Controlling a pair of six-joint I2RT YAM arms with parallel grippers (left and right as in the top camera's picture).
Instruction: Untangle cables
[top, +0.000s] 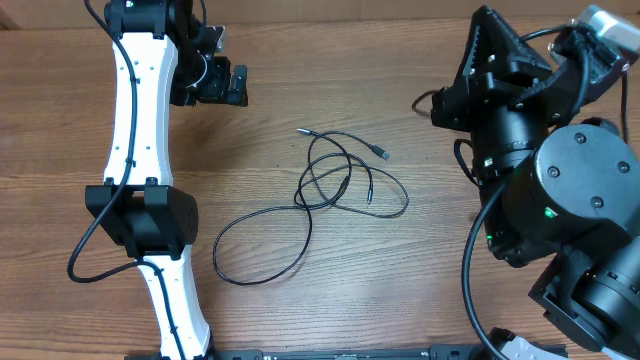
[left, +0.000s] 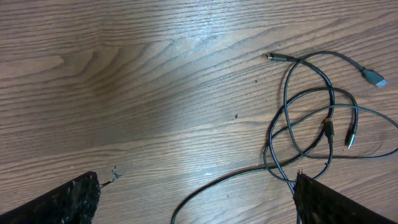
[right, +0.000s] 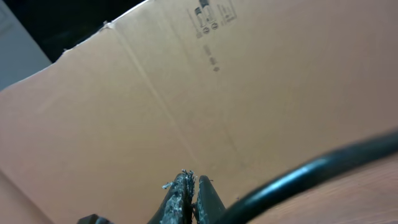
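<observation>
The cables (top: 330, 185) lie looped together mid-frame on the counter (top: 300, 60), seemingly ungrasped; the left pincer (left: 196, 177), spread apart and empty, likely needs to descend onto one strand, while the right pincer (right: 191, 180) is pressed together, holding nothing.

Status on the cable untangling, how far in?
Done: nothing visible; the thin black cables lie looped over one another on the wooden table. In hand: nothing; the left gripper is open, touching no cable, and the right gripper is shut, empty, facing brown cardboard. Left: all the separating.
</observation>
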